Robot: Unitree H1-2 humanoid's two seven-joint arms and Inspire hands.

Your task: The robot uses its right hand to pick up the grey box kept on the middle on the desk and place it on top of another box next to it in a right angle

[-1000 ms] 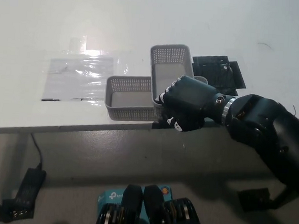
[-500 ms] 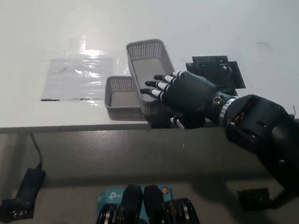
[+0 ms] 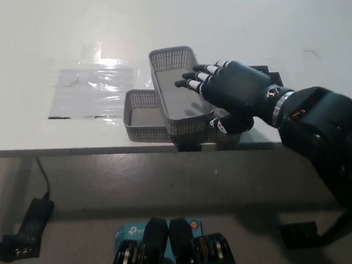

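Currently the grey box [image 3: 181, 90] rests crosswise on the lower box [image 3: 142, 115], forming the right angle. Right hand [image 3: 235, 91], at 3 o'clock, is spread open, holding nothing.

Upper grey box [image 3: 180, 90]: laid across the middle of the lower grey box [image 3: 142, 115], slightly skewed, near the front edge of the white tabletop [image 3: 242, 28].
Right hand [image 3: 235, 91]: raised over the upper box's right side; fingers [image 3: 194, 84] spread apart above its interior, nothing held.
Black item [image 3: 274, 77]: seen on the tabletop behind the right hand, mostly hidden.
Clear plastic sheet [image 3: 95, 85]: laid flat, left of the boxes.
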